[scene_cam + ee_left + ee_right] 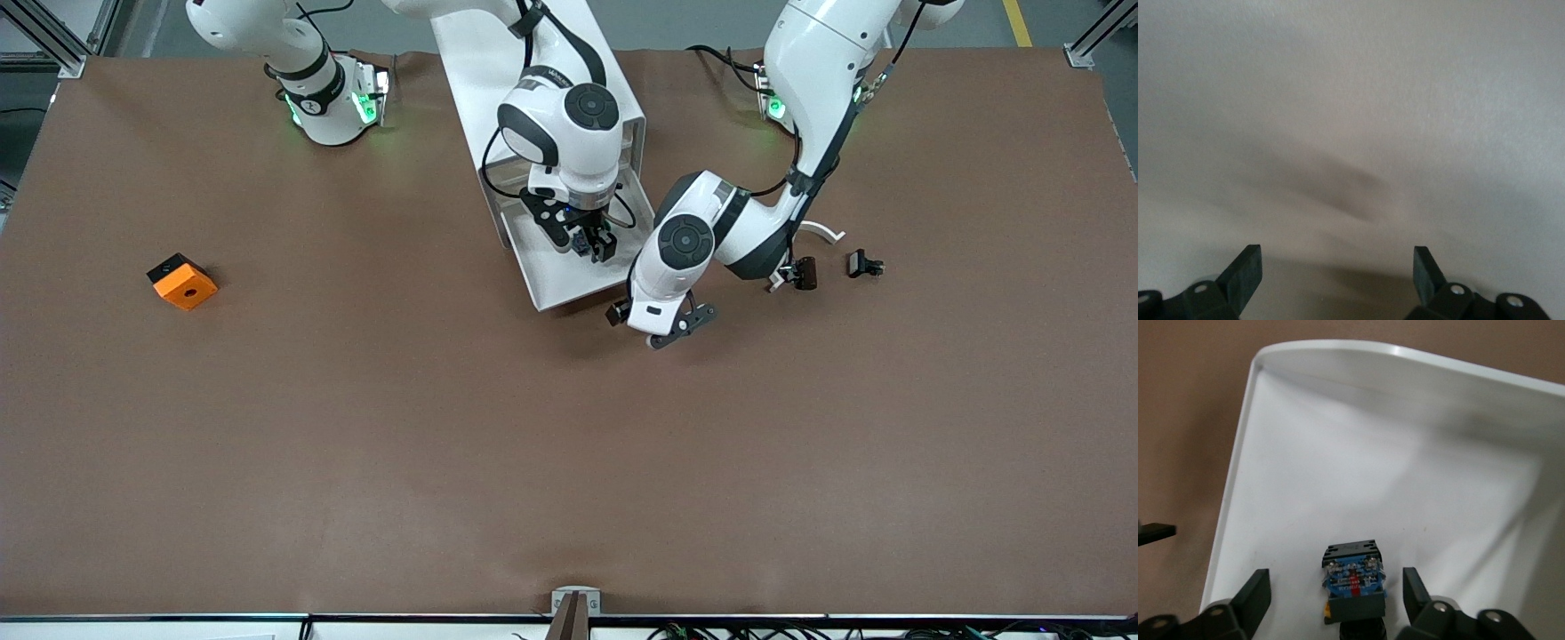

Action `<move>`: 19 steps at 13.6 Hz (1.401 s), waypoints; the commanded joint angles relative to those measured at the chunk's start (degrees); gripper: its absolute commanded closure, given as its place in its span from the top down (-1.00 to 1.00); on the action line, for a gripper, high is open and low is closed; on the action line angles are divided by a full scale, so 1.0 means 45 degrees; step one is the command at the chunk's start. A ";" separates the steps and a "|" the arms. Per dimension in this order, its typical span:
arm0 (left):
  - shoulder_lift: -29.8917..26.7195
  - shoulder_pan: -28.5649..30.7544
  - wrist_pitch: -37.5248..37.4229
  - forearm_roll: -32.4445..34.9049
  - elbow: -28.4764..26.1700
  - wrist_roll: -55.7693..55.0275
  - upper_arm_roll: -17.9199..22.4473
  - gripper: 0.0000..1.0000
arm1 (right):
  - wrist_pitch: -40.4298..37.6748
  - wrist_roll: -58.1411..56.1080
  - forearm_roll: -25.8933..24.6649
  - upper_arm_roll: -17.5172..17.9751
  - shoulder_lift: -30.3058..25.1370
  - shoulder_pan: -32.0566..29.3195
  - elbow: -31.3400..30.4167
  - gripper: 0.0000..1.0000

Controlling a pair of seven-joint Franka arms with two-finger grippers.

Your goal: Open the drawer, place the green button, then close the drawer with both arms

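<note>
The drawer stands pulled out of the white cabinet toward the front camera. My right gripper hangs low over its tray. In the right wrist view the button lies on the drawer floor, its dark body and blue label showing. My right gripper is open around it, with a gap on each side. My left gripper sits low by the drawer's front corner at the left arm's end. It is open with nothing between its fingers, and a pale blurred surface fills its view.
An orange cube with a black hole lies toward the right arm's end of the table. Two small black clips and a white curved strip lie toward the left arm's end, close by the left arm's elbow.
</note>
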 commanded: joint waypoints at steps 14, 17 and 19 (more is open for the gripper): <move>-0.0571 0.0203 0.0088 -0.1117 -0.1187 -0.0173 -0.1653 1.00 | -0.6444 -1.6967 0.0042 -0.3936 -0.3643 -0.1204 0.1611 1.00; -0.0571 0.0125 0.0088 -0.1765 -0.1187 -0.0173 -0.2062 1.00 | -0.7440 -1.9803 0.0101 -0.4954 -0.4580 -0.2315 0.1612 1.00; -0.0571 0.0125 0.0068 -0.1766 -0.1187 -0.0502 -0.2472 1.00 | -0.8221 -2.1190 0.0101 -0.5189 -0.5050 -0.3387 0.1767 1.00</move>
